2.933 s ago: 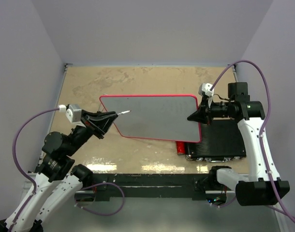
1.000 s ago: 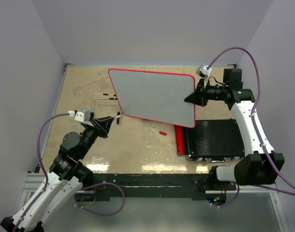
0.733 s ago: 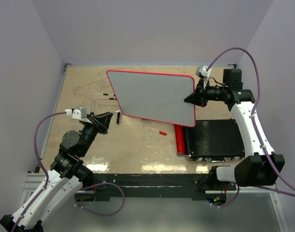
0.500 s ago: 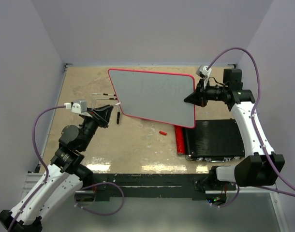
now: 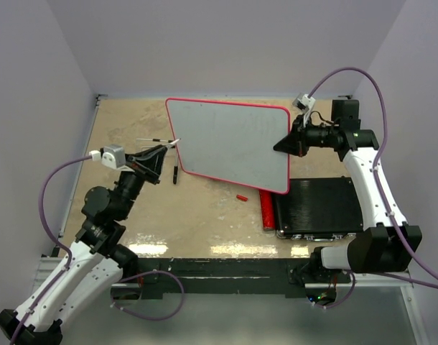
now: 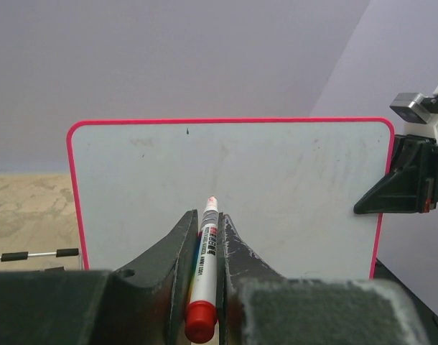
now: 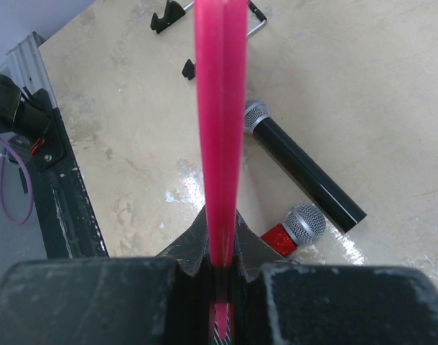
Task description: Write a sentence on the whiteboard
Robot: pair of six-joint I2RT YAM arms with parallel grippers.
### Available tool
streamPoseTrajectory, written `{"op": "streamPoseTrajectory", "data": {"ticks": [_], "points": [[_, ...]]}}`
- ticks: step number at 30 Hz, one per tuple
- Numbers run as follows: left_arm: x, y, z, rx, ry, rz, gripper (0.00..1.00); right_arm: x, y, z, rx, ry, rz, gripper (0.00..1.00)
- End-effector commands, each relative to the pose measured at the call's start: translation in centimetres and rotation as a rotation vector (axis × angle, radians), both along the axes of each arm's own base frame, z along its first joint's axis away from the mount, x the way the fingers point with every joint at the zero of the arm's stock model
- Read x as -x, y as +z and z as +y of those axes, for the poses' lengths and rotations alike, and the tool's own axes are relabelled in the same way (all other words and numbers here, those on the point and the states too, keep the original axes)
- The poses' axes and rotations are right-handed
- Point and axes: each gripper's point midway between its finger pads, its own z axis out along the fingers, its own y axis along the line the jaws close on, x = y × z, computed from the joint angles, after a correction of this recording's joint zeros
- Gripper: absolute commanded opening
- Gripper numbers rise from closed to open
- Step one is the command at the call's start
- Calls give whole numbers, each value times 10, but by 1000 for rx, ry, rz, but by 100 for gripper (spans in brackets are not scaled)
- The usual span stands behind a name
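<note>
Whiteboard (image 6: 226,194) blank — nothing written yet; right end effector (image 7: 219,237) clamps its edge; left end effector (image 6: 207,217) grips the uncapped red marker (image 6: 203,277) — all writing remains

Red-framed whiteboard (image 5: 230,144), rounded corners, upright, slightly tilted, above the table (image 5: 126,122), far side.

You've got a mottled beige bench (image 5: 126,208), glossy along its near edge. At 4 o'clock lies a black ribbed case (image 5: 321,206), and just beside its left side a red microphone (image 5: 266,208), pointing toward 12. A small red cap (image 5: 241,197) lies alone near 5 o'clock, close to centre. Between 9 and 10 o'clock you'll see a thin wire stand (image 5: 156,140) with black tips. Your right wrist view shows a black microphone (image 7: 301,172) with a silver head lying near the red one.
</note>
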Motion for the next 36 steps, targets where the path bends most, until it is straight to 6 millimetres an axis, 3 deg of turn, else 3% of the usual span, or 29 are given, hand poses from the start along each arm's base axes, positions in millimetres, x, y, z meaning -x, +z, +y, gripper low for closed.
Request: {"op": "streamPoseTrajectory", "data": {"ticks": [1, 11, 17, 25, 32, 36], "points": [[4, 24, -9, -27, -51, -85, 0, 9, 25, 2, -17, -7, -80, 0], [0, 27, -20, -170, -91, -55, 0, 14, 22, 1, -34, -11, -70, 0], [10, 47, -4, -59, -38, -136, 0, 17, 25, 5, -83, -5, -38, 0], [11, 41, 9, 49, 17, -165, 0, 19, 26, 10, -129, 19, 9, 0], [6, 35, 7, 79, 15, -155, 0, 21, 31, 10, -138, 9, 18, 0], [6, 42, -2, 96, -50, -163, 0, 22, 31, 9, -133, -4, 27, 0]]}}
